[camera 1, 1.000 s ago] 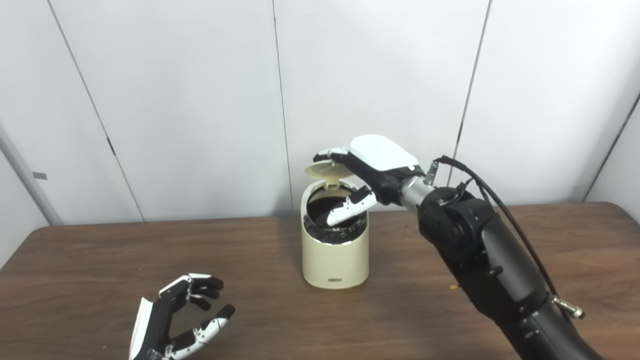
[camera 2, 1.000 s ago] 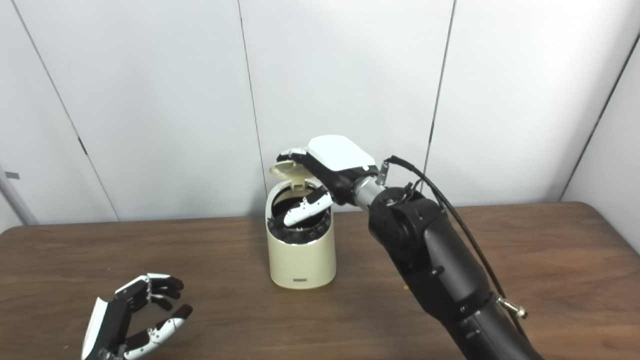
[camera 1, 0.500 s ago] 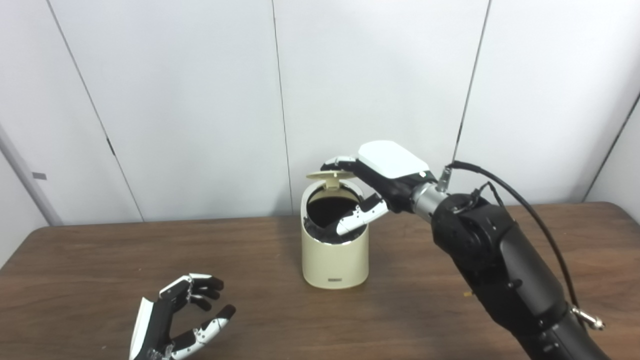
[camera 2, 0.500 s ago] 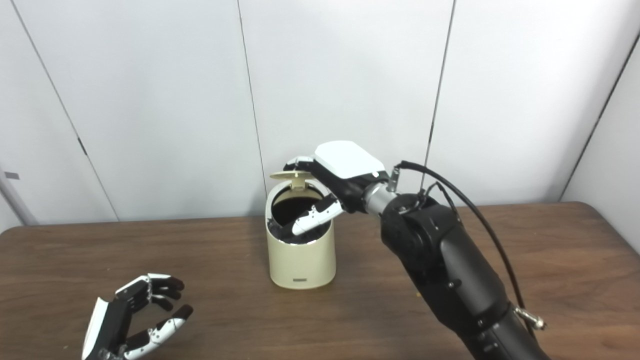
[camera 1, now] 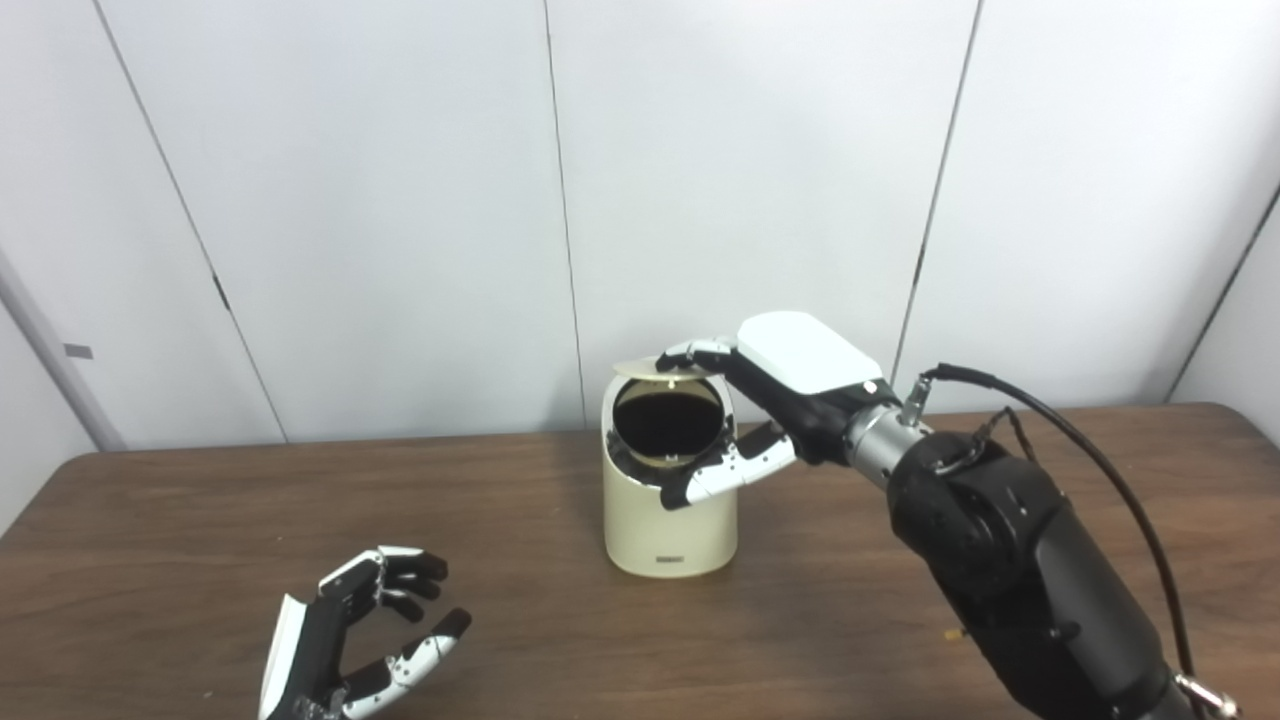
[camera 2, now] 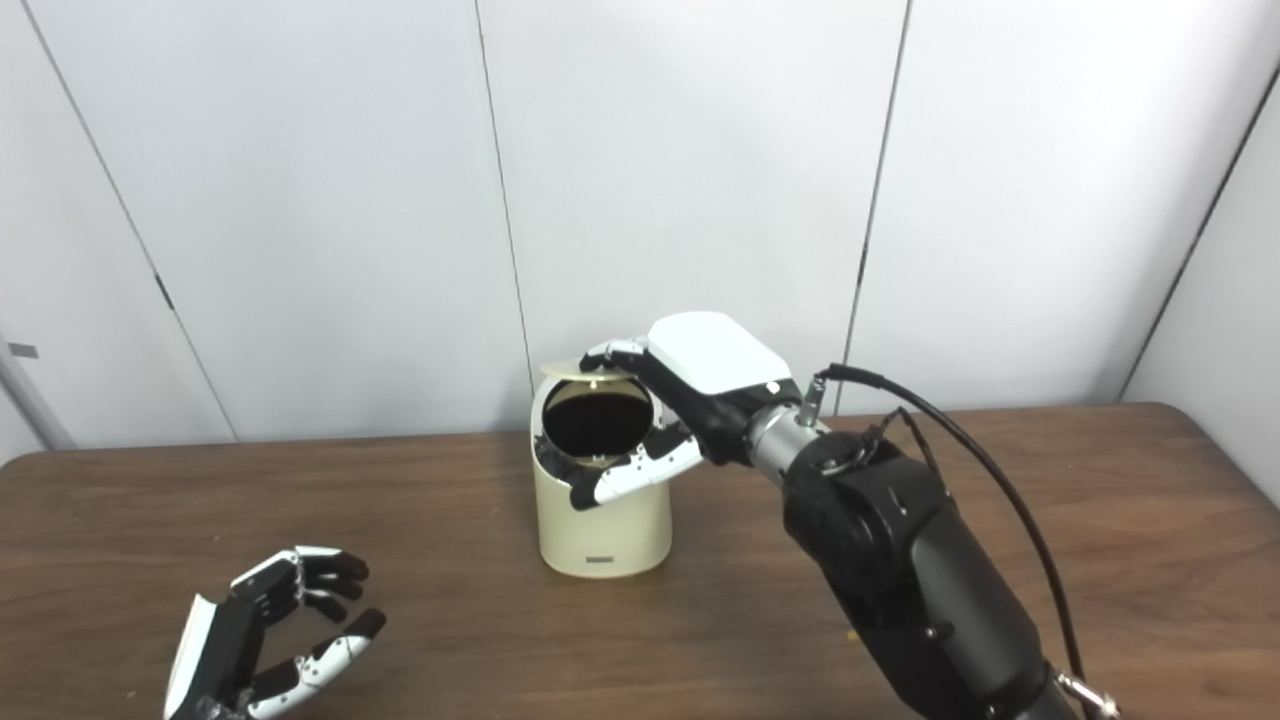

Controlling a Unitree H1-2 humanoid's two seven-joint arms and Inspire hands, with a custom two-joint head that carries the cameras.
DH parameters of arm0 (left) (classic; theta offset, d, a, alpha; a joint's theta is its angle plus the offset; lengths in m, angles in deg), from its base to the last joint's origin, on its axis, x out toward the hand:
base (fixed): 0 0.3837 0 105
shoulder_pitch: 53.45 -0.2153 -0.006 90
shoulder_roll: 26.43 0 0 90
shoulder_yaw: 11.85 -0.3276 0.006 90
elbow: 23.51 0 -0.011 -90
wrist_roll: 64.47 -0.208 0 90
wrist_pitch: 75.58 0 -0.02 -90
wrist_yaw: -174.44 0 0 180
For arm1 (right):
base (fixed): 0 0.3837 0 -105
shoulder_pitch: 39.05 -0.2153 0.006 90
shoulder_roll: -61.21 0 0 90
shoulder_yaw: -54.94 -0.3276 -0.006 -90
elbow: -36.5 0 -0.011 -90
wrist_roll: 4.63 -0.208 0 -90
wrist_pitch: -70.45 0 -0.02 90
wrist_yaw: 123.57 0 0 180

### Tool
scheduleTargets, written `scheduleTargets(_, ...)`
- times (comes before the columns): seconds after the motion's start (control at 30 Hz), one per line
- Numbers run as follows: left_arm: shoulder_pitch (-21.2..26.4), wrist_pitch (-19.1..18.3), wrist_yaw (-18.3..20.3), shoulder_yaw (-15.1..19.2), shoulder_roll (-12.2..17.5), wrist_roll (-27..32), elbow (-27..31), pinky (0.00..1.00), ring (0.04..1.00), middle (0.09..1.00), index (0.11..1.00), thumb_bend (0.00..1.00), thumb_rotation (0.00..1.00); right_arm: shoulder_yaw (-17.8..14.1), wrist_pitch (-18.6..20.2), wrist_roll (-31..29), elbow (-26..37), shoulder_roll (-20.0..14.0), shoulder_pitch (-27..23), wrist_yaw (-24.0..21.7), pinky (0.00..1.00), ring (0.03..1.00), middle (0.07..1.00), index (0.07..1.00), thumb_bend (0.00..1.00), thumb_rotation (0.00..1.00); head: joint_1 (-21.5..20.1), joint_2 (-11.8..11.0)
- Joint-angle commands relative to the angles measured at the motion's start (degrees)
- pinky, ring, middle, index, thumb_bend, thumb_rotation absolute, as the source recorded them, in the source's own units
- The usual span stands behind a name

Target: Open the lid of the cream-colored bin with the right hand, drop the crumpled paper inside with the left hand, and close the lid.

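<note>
The cream-colored bin (camera 1: 668, 525) stands mid-table, its dark mouth showing. Its round lid (camera 1: 640, 369) hangs hinged at the back rim, lowered almost level over the opening and seen edge-on. My right hand (camera 1: 790, 375) reaches in from the right with its fingers (camera 1: 690, 356) resting on top of the lid; its thumb (camera 1: 730, 470) lies apart, in front of the bin's rim. At the lower left my left hand (camera 1: 360, 630) stands open, palm up, holding nothing. No crumpled paper shows anywhere; the inside of the bin is too dark to read.
The brown wooden table (camera 1: 150, 520) runs the full width of the view, with a white panelled wall (camera 1: 400, 200) close behind the bin. My right forearm and its black cable (camera 2: 960, 460) cross the table's right half.
My right hand has come down and a little rightward, pressing the lid from raised to almost level. Its thumb has left the bin's mouth and sits before the rim. The left hand has not moved.
</note>
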Motion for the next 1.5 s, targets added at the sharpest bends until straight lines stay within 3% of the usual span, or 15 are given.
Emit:
scheduleTargets(0.0,-0.51,0.45,-0.06,-0.52,-0.84,0.01,-0.29,0.45,0.557,0.599,0.577,0.71,0.18,-1.11,0.83,0.62,2.49,0.13,-1.93,-0.08,0.71,0.826,0.85,0.831,0.94,0.7,-0.02,0.08)
scheduleTargets(0.9,-1.86,-1.21,0.22,-0.67,-1.4,-0.32,3.46,0.44,0.553,0.598,0.569,0.71,0.17,0.84,-3.58,-0.56,2.47,-0.57,2.23,-0.21,0.75,0.791,0.802,0.796,0.91,0.65,1.12,2.3)
scheduleTargets(1.47,-2.86,-3.68,1.16,-0.37,-1.82,0.11,6.18,0.45,0.555,0.598,0.566,0.72,0.19,1.89,-2.94,-0.53,0.77,0.02,3.38,-0.93,0.72,0.806,0.803,0.803,0.95,0.67,1.19,3.24)
